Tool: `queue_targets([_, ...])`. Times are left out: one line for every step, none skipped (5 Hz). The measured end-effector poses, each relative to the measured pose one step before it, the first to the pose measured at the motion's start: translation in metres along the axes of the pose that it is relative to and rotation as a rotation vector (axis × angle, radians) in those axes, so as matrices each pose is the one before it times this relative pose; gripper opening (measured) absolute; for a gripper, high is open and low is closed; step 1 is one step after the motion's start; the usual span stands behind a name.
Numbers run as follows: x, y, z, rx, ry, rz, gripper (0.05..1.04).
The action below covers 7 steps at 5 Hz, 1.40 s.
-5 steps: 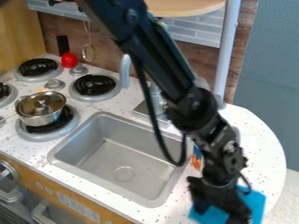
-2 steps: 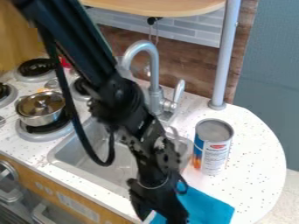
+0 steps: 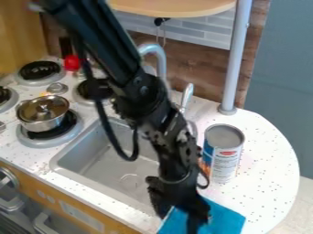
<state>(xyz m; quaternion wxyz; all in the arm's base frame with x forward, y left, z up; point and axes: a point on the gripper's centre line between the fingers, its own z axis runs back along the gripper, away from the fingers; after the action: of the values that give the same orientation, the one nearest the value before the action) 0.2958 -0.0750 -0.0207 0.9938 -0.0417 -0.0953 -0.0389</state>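
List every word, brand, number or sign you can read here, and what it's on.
Can: print on the side and a red patch, too blurred to read.
Cabinet front: pale strip, any print too blurred to read.
No text is legible.

Scene bright, light soft and diffuse; source can't be told. Tabletop point(image 3: 266, 153) very bright, near white. Sink point(image 3: 113, 167) mid-gray, softly shaded inside. Small glints on pot lid point(image 3: 44, 109), pale highlights on faucet point(image 3: 160, 57). Arm point(image 3: 110, 43) mostly dark, faint sheen on upper part. End effector point(image 3: 178, 220) near black, detail lost, strong contrast against cloth point(image 3: 225, 218). Burner point(image 3: 40, 70) very dark. Wall point(image 3: 281, 68) evenly lit, duller than tabletop.
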Motion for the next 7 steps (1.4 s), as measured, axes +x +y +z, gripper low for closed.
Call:
queue_targets([0.01514, -0.01202, -0.01294, 0.0126, 0.0025, 0.0038, 1.001])
queue_targets([0.01376, -0.00725, -0.00476, 0.0073, -0.0131, 0.0079, 1.001])
queue_targets([0.01055, -0.00544, -0.00419, 0.0003, -0.0093, 0.0074, 1.001])
queue_targets([0.01105, -0.00589, -0.00027, -0.01, -0.0117, 0.02, 1.001])
queue_targets([0.00497, -0.00481, 0.00047, -0.0036, -0.0068, -0.0044, 1.001])
queue_targets([-0.00489, 0.00114, -0.00128, 0.0113, -0.0014, -0.0026, 1.001])
queue_targets([-0.01685, 0.00497, 0.00221, 0.0055, 0.0144, -0.0028, 1.001])
